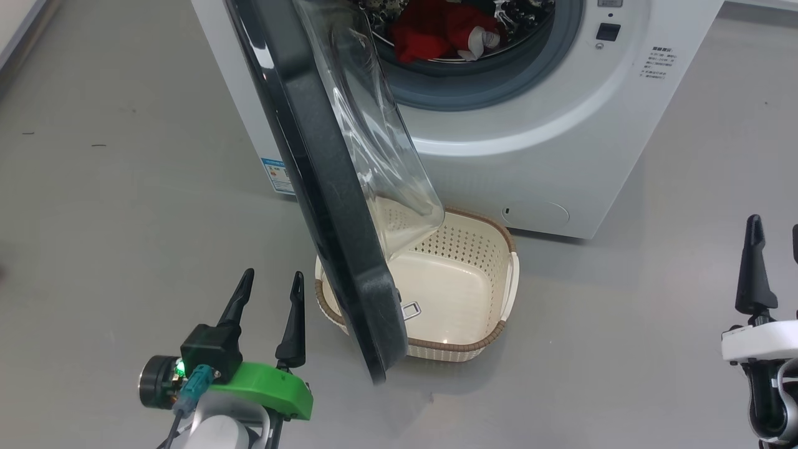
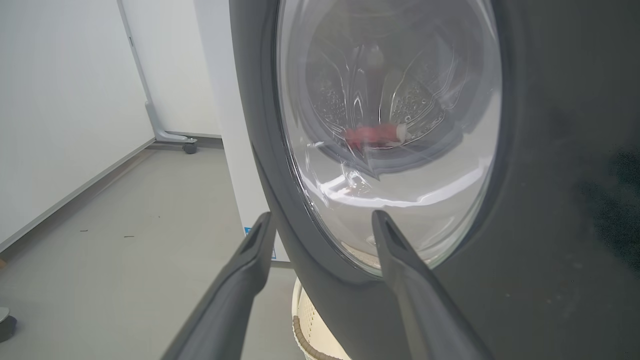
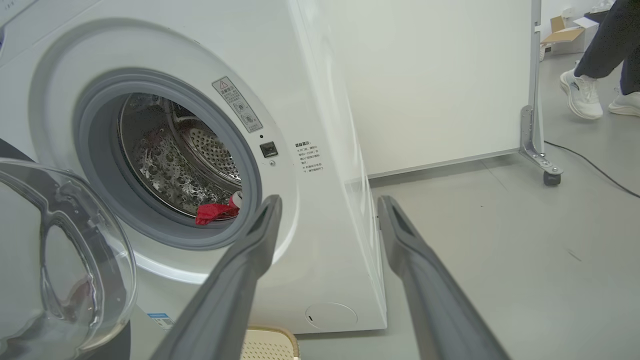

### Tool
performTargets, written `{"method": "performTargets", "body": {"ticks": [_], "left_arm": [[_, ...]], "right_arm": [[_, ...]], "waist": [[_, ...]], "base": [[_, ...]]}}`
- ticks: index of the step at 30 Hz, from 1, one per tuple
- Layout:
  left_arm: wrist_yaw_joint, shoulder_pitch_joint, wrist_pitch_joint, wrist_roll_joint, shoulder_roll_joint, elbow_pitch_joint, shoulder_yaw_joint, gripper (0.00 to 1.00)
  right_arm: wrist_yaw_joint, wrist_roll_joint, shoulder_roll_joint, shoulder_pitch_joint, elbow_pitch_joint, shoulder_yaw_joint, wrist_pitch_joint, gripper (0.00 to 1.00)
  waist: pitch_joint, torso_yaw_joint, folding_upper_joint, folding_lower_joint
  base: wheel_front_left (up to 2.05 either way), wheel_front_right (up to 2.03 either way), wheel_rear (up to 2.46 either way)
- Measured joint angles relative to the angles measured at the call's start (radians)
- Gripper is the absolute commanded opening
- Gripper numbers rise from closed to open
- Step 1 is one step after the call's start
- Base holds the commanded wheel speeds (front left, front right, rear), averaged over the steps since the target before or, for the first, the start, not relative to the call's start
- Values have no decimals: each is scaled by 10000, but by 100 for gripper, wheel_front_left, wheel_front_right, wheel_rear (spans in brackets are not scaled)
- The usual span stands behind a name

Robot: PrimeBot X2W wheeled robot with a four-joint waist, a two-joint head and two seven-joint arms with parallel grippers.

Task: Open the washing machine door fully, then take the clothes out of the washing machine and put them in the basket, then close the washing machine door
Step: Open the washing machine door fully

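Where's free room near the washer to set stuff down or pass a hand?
Bare floor left of the door, and between basket and right gripper. Basket's right half is open. Tight: door overhangs the basket's left side.

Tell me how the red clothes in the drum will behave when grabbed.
The clothes lie crumpled in a low heap, so they are probably floppy and will drape, not hold shape. The heap looks small, so likely light. A white piece sticks out of the red, so one pinch may lift only part.
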Motion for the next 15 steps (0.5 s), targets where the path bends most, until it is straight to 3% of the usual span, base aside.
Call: {"method": "performTargets", "body": {"ticks": [8, 11, 15], "left_arm": [[0, 20, 0, 2, 0, 50, -6, 100], [0, 52, 0, 2, 2, 65, 0, 100], [0, 57, 0, 2, 2, 75, 4, 100]], "right_arm": [[-700, -2100, -102, 161, -236, 159, 566, 100], [-943, -2828, 382, 220, -821, -165, 635, 100], [-951, -3315, 800, 415, -1074, -44, 637, 100]], "waist": [[-64, -3, 0, 0], [-82, -1, 0, 0], [-86, 7, 0, 0]], "base": [[0, 0, 0], [0, 0, 0], [0, 0, 0]]}}
